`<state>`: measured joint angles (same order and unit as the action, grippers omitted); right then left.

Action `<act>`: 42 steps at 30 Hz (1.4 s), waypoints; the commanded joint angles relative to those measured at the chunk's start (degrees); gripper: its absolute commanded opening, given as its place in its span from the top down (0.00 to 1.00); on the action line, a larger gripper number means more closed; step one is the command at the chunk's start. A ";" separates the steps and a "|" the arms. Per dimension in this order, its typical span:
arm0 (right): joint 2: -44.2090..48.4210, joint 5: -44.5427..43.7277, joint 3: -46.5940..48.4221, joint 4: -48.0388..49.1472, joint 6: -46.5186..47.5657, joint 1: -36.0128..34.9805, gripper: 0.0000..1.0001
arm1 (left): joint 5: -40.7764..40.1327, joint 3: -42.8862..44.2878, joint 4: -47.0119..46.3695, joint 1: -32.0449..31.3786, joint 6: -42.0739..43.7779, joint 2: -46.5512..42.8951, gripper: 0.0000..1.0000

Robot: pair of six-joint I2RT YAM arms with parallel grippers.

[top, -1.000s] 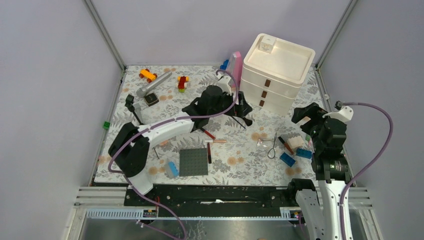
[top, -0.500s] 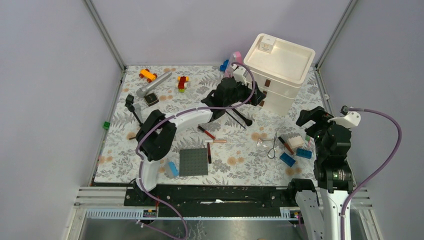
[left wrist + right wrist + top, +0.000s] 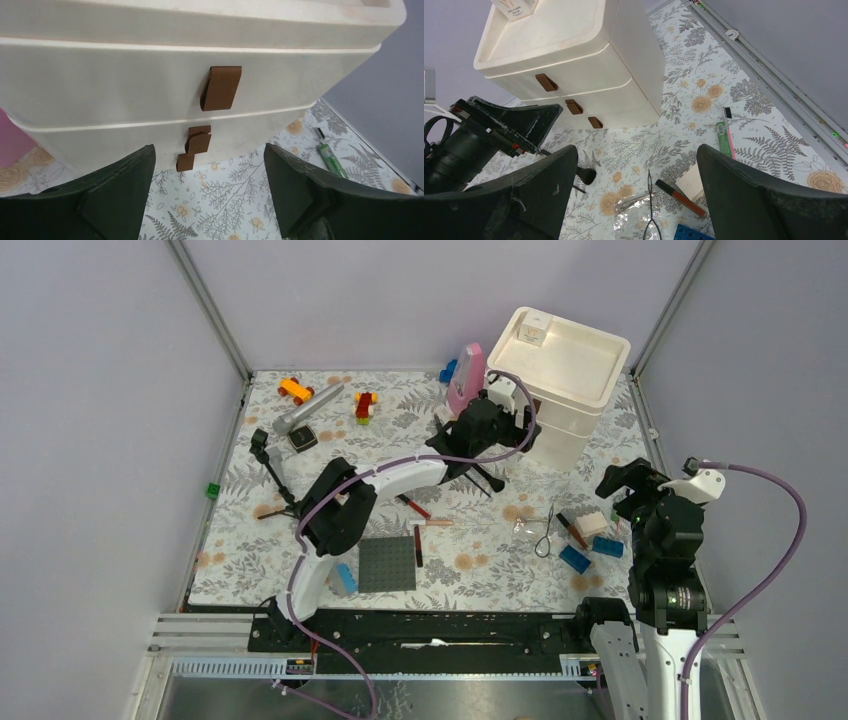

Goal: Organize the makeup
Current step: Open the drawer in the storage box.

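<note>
The left gripper [image 3: 207, 160] is held wide open and empty, just in front of the cream drawer unit [image 3: 125, 95]. The right gripper [image 3: 636, 155] is likewise spread open above the table [image 3: 480, 575], where a red-and-black stick [image 3: 572, 530] is seen beside what appears to be a beige sponge [image 3: 590, 523].

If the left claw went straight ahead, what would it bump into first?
Most likely the front of the cream drawer box, near its lower brown tabs. The left claw faces it with nothing between.

Cluttered floral table [image 3: 330, 430].
A drawer unit [image 3: 125, 95] is set just before the left gripper [image 3: 209, 155], a red-and-black stick [image 3: 412, 506] in front of the unit.
</note>
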<state>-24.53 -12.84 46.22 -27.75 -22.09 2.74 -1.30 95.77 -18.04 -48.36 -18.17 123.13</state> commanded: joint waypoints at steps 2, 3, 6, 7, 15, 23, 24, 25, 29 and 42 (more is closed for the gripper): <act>0.77 -1.53 2.31 0.85 1.75 -0.11 0.04 | -9.04 5.76 0.14 -1.62 4.75 1.81 0.15; 0.79 -1.63 2.26 0.71 1.86 -0.11 0.04 | -9.79 6.37 0.34 -1.77 4.81 2.04 0.15; 1.17 -2.08 2.14 0.53 2.20 -0.11 0.04 | -11.12 7.53 0.66 -1.98 4.81 2.92 0.16; 1.28 -2.16 2.06 0.46 2.24 -0.11 0.04 | -11.06 7.93 0.70 -2.02 4.81 3.18 0.16; 1.85 -2.26 1.26 0.15 2.66 -0.11 0.03 | -12.87 11.83 1.94 -2.56 5.94 5.65 0.18; 2.41 -2.61 0.88 0.03 3.42 -0.11 0.03 | -14.33 15.97 3.54 -3.00 8.07 8.20 0.21; 2.47 -2.75 0.75 0.05 3.46 -0.11 0.03 | -14.36 16.27 3.69 -3.09 8.28 8.40 0.21; 2.57 -2.84 0.58 0.01 3.50 -0.11 0.02 | -14.42 16.47 3.72 -3.13 8.47 8.52 0.21; 2.80 -2.85 0.25 0.04 3.56 -0.11 0.02 | -14.71 16.85 3.54 -3.56 9.05 8.44 0.22; 2.75 -2.72 -0.03 0.06 3.65 -0.11 0.02 | -15.80 18.44 3.98 -3.78 10.86 9.00 0.34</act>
<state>-22.11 -14.13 46.09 -28.10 -19.29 2.74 -16.16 110.87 -12.08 -51.86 -8.56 131.76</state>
